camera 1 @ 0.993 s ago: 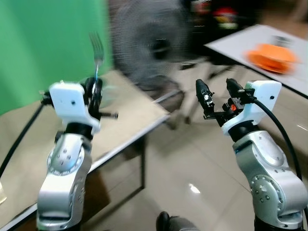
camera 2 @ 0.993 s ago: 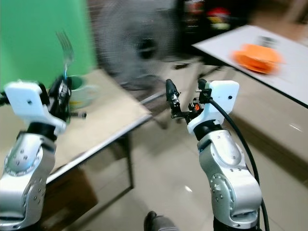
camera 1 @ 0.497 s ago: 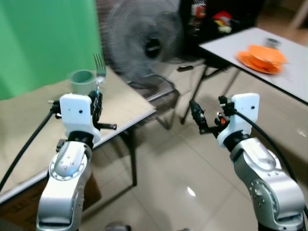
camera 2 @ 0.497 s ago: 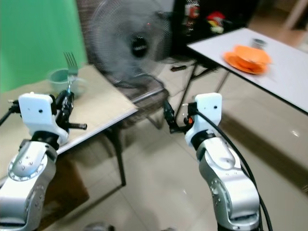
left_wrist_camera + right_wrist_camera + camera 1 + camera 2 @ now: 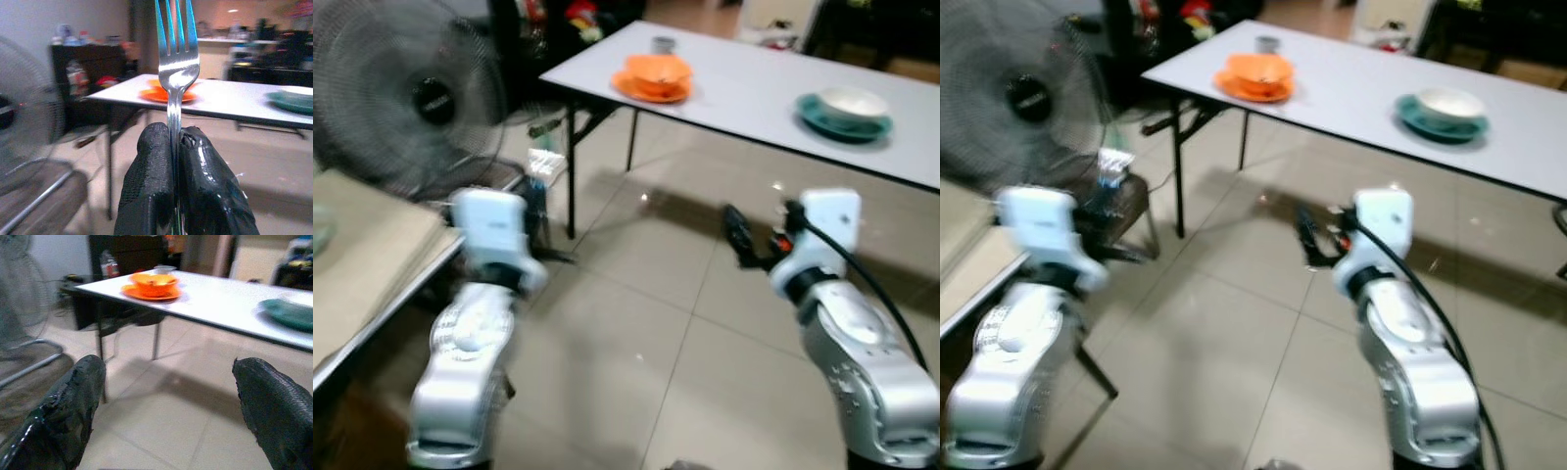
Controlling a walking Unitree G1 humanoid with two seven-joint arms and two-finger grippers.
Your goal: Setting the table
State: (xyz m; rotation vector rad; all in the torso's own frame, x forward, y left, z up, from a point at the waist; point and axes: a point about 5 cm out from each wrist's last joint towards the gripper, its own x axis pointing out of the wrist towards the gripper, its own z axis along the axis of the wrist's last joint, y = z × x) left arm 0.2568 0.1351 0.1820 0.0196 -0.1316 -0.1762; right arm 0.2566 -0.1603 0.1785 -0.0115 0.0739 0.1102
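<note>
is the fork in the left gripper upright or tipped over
Upright. In the left wrist view the fork rises straight from the shut left gripper, tines pointing up.

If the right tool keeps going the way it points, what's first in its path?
Open floor, then probably the white table near its edge, between the orange dish and teal dish; depth is uncertain.

Silver arms point(image 5: 862, 343), white wrists, seemingly black cables.

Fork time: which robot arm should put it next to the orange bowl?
Left, probably. The left end effector already grips the fork upright, while the right end effector is open, holding nothing. The orange bowl sits on the white table ahead.
</note>
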